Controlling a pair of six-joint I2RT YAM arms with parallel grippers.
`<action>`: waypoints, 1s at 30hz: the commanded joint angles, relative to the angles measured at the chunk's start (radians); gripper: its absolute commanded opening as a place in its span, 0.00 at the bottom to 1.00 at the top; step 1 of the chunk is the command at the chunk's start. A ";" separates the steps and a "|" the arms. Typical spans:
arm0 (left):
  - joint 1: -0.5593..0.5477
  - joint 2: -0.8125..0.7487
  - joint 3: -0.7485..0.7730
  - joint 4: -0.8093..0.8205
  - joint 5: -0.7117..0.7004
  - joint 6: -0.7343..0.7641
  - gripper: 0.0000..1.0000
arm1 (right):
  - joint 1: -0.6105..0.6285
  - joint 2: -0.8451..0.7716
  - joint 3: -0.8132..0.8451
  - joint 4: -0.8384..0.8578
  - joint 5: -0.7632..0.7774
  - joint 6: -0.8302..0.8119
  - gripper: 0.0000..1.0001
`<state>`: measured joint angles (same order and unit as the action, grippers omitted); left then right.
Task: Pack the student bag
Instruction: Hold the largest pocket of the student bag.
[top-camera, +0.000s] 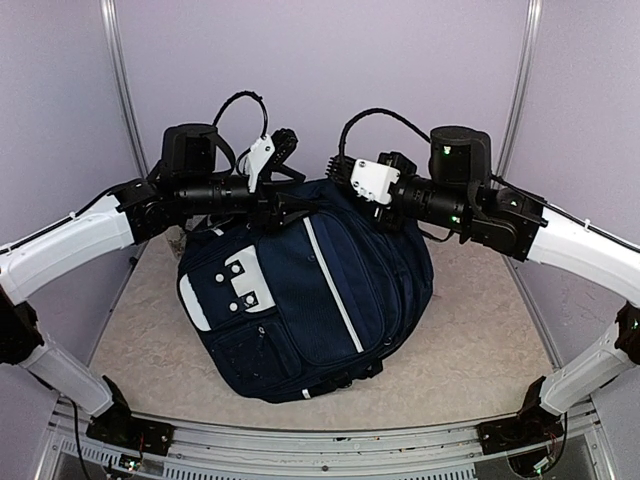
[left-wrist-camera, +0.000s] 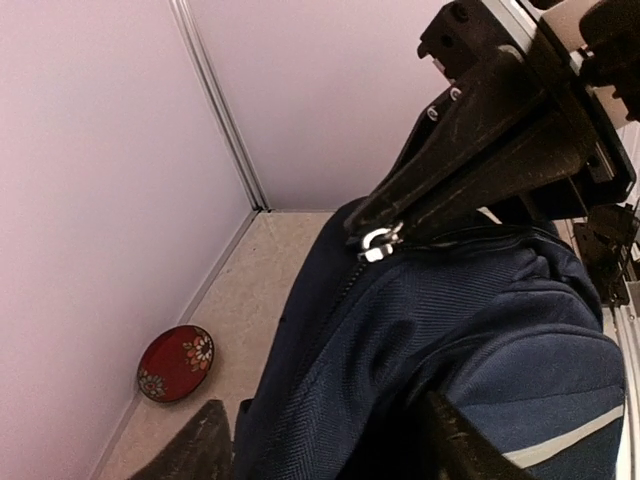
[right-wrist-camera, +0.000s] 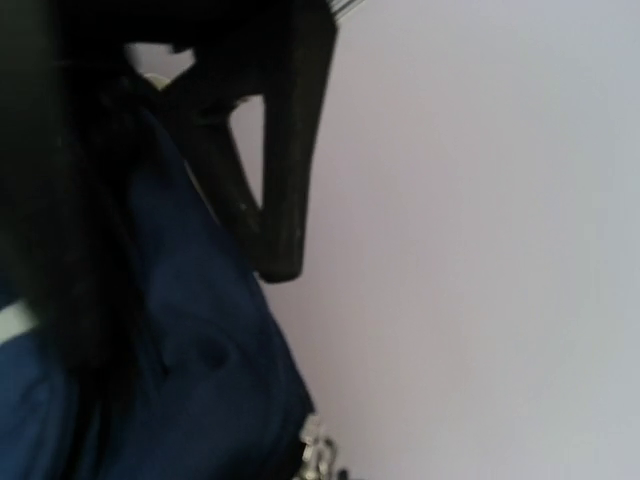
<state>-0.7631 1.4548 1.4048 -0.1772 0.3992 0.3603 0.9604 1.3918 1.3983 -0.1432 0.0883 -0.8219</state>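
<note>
Backpack (top-camera: 300, 300) braced: your left gripper (left-wrist-camera: 325, 405) straddles it, fingers open. Right gripper (left-wrist-camera: 385, 225), pinched shut, meets the zipper pull (left-wrist-camera: 378, 243), probably for zipping.

A red floral dish (left-wrist-camera: 176, 363) lies on the table (left-wrist-camera: 250, 265) by the wall (left-wrist-camera: 90, 200).

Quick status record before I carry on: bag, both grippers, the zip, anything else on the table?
bag: navy student bag standing up in the middle of the table
left gripper: fingers open, one on either side of the bag's top ridge
right gripper: fingers shut, tips at the silver zip pull; cannot tell if it is pinched
zip: no opening visible in any view
other: red dish on the table by the wall, seen only by the left wrist camera
</note>
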 joint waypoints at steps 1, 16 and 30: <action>-0.004 0.031 0.055 -0.051 0.140 0.055 0.53 | 0.017 -0.050 -0.002 0.139 -0.037 0.002 0.00; 0.062 0.181 0.255 -0.181 0.265 0.163 0.65 | 0.018 -0.082 -0.042 0.165 -0.046 0.020 0.00; -0.020 0.170 0.219 -0.156 0.074 0.155 0.00 | 0.017 -0.141 -0.119 0.200 0.059 0.038 0.00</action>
<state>-0.7826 1.6932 1.6928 -0.3855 0.5407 0.5758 0.9607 1.3243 1.2911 -0.1135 0.1001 -0.8028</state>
